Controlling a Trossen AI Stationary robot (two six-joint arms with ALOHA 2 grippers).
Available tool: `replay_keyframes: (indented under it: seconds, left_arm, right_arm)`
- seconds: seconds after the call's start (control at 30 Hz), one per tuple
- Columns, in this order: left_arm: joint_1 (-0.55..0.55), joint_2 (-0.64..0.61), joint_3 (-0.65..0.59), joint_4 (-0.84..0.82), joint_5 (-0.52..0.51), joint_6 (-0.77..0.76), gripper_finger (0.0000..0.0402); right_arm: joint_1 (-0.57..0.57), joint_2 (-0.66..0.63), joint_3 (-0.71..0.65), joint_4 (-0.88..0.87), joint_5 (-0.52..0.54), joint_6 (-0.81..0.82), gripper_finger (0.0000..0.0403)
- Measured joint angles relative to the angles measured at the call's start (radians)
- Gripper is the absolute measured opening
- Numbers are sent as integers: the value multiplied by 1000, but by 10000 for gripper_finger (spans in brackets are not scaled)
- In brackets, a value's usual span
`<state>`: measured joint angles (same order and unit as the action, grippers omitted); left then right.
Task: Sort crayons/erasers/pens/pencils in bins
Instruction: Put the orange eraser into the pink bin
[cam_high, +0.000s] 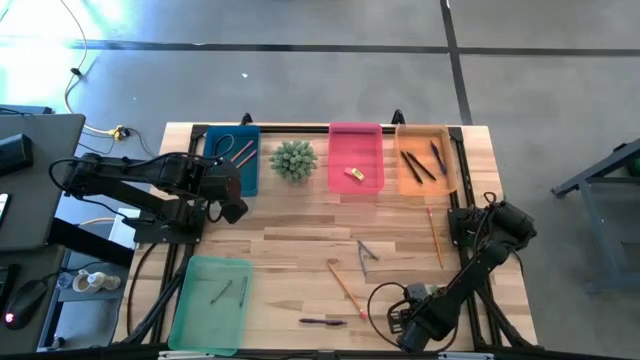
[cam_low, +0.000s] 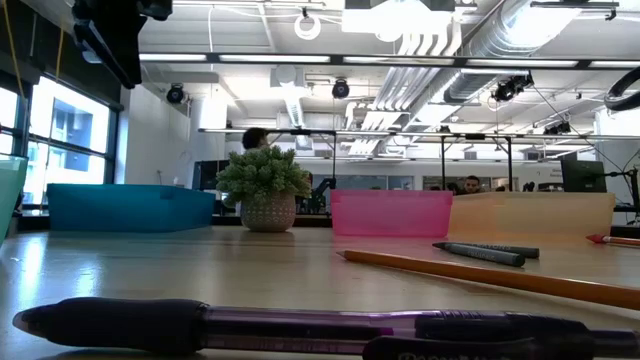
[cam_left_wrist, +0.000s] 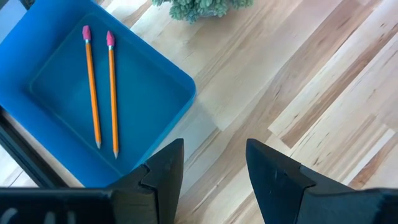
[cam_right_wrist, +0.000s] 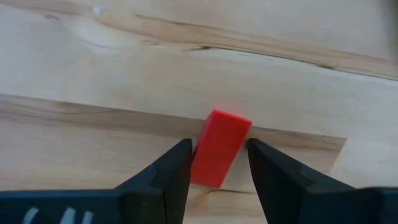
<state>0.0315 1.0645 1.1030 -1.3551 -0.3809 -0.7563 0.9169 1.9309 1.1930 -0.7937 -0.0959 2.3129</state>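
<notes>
From the high view I see the left gripper (cam_high: 232, 203) beside the blue bin (cam_high: 233, 158), which holds 2 pencils (cam_high: 243, 153). The right gripper (cam_high: 403, 322) is low at the table's near edge, right of a dark pen (cam_high: 322, 321). A yellow eraser (cam_high: 353, 173) lies in the pink bin (cam_high: 356, 157), dark pens in the orange bin (cam_high: 426, 158), and two crayons (cam_high: 222, 292) in the green bin (cam_high: 210, 303). Loose pencils and grey crayons lie mid-table.

In the low view, the dark pen (cam_low: 300, 325) lies nearest me, a plant (cam_low: 266, 190) between the blue and pink bins.

My left wrist view shows its fingers (cam_left_wrist: 165, 174) apart, holding nothing, above bare wood next to the blue bin (cam_left_wrist: 180, 93).

My right wrist view shows the fingers (cam_right_wrist: 171, 171) straddling a red eraser (cam_right_wrist: 221, 146) on the table; I cannot tell whether they pinch it.
</notes>
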Motion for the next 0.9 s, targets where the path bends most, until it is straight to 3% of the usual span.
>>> replay_keyframes:
  seconds: [0.37, 0.73, 0.9]
  left_arm:
    - [0, 0, 0, 0, 1, 0, 163]
    - [0, 0, 0, -1, 4, 0, 163]
    - [0, 0, 0, -2, 16, 0, 163]
  right_arm:
    - [0, 2, -2, 0, 10, -1, 79]
    - [0, 4, 10, 12, 19, -36, 72]
    - [3, 14, 73, -65, 96, -76, 71]
